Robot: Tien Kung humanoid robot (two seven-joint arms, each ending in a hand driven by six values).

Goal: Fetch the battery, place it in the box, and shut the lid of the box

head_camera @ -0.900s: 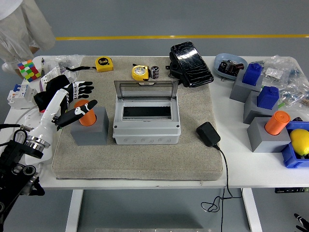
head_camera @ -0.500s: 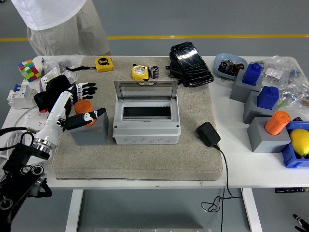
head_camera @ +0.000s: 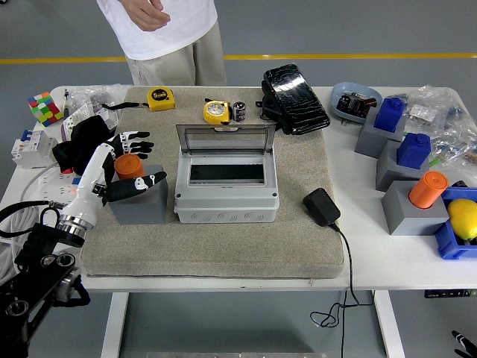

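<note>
An orange cylinder (head_camera: 128, 165) stands upright in a grey block (head_camera: 139, 203) on the left of the mat. My left hand (head_camera: 147, 159) is open around it, fingers (head_camera: 134, 142) spread behind it and the thumb (head_camera: 141, 183) in front; I cannot tell if they touch it. The grey box (head_camera: 226, 198) sits mid-mat with its clear lid (head_camera: 226, 139) standing open. A small black and silver battery (head_camera: 239, 111) stands behind the box, beside a yellow tape measure (head_camera: 216, 112). The right hand is just in view at the bottom right corner.
A person in a white shirt (head_camera: 168, 30) stands at the far side, one hand (head_camera: 149, 15) raised at the chest. A black case (head_camera: 294, 98), a black adapter with its cable (head_camera: 321, 206), a second tape measure (head_camera: 160, 98), and blocks at right (head_camera: 408, 201).
My left hand has moved right and closer around the orange cylinder, thumb now in front of it. The person has walked from the far left to behind the table's left part.
</note>
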